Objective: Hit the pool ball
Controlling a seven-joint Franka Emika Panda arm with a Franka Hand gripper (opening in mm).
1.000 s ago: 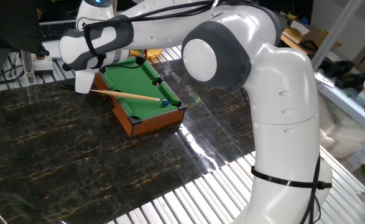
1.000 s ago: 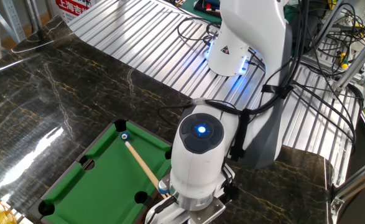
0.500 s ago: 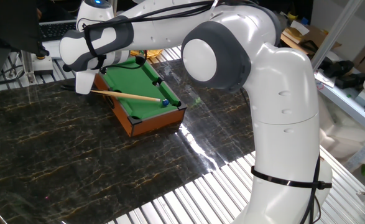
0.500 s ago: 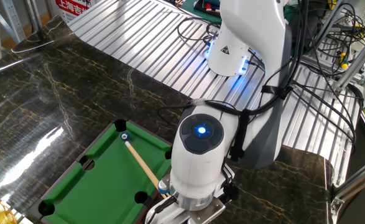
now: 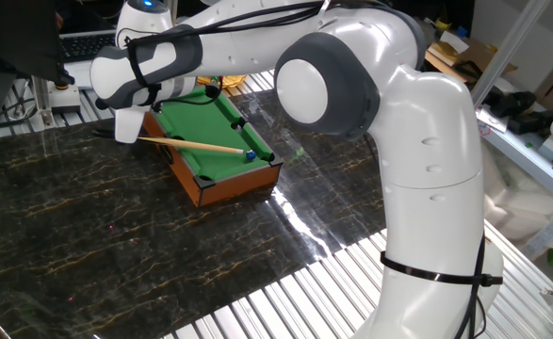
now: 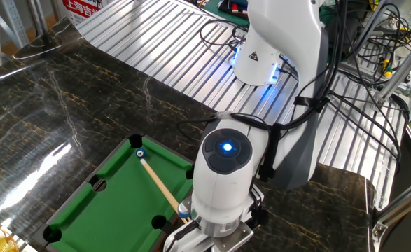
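Reaching from the right of the frame to the upper left, the arm bends over the pool table. Its jaws are nearly closed, holding the cue stick. The cue stick slants toward the blue pool ball, beside a corner pocket.

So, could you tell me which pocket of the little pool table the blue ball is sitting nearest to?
The corner pocket at the end nearer the arm's base. The blue ball rests just beside it, at the cue stick's tip; the other pockets lie well away from it.
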